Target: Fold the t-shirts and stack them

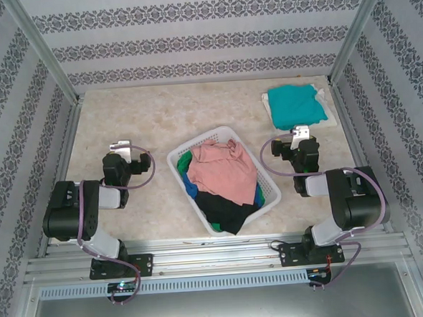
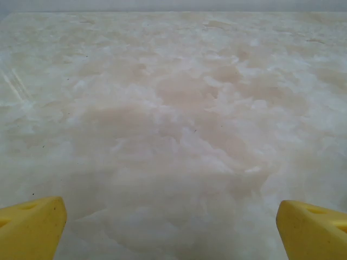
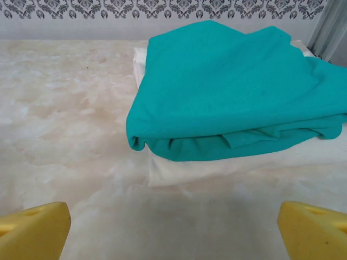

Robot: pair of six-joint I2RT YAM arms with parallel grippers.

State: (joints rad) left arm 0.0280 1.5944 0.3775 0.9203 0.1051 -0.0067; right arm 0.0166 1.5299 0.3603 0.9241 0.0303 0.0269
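Now 2 arms tucked low; L gripper (image 2: 171,218) & R gripper (image 3: 173,223) spread wide, empty.

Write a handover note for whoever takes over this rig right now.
Left gripper: open, empty, over bare marble-look table.
Right gripper: open, empty, facing the stack.
Done: folded teal t-shirt lies on a folded white cloth at the far right.
To do: crumpled salmon-pink t-shirt tops the white slotted plastic basket, with black cloth, blue cloth and green cloth beneath; all need folding and stacking.
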